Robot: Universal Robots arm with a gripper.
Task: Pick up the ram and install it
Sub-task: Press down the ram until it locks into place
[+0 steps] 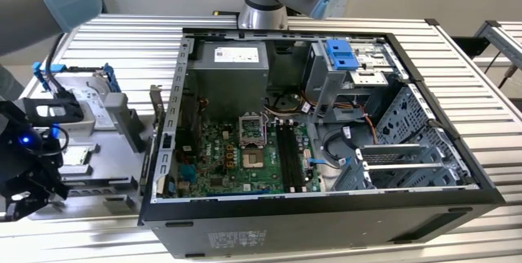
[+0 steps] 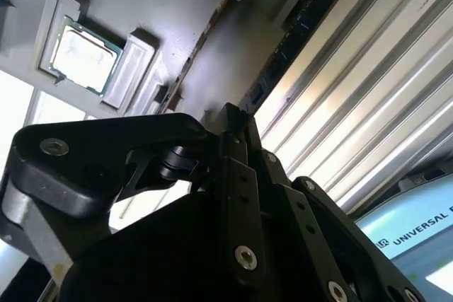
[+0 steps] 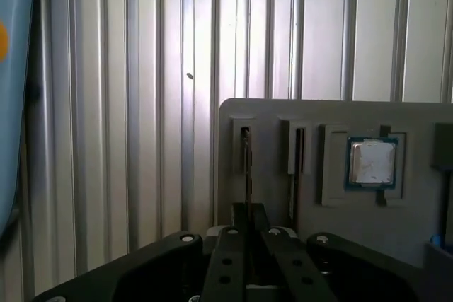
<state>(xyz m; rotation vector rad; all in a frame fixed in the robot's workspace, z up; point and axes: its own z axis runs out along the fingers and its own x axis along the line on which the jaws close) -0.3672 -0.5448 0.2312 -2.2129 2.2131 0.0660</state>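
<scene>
Plainly, the thin green ram stick (image 3: 245, 164) is light and stiff but fragile. It is best taken by its two flat faces near the upper edge, keeping off the contact edge and without twisting, since the board could flex or chip.

It is held on edge just above a narrow slot of the grey moulded parts tray (image 3: 333, 114), which lies on the ribbed aluminium table (image 3: 141, 104) at the exterior view's left of the open black computer case (image 1: 326, 122). In the first wrist view it shows as a slim dark line.

The black two-fingered gripper (image 3: 248, 210) sits right over the stick's near end. Its fingers look drawn together and, as far as I can judge, are pinching the stick, now lifted out of its slot.

A second dark stick (image 3: 298, 153) fills the neighbouring slot, and a square silver processor chip (image 3: 371, 162) rests in a pocket beside it.
</scene>
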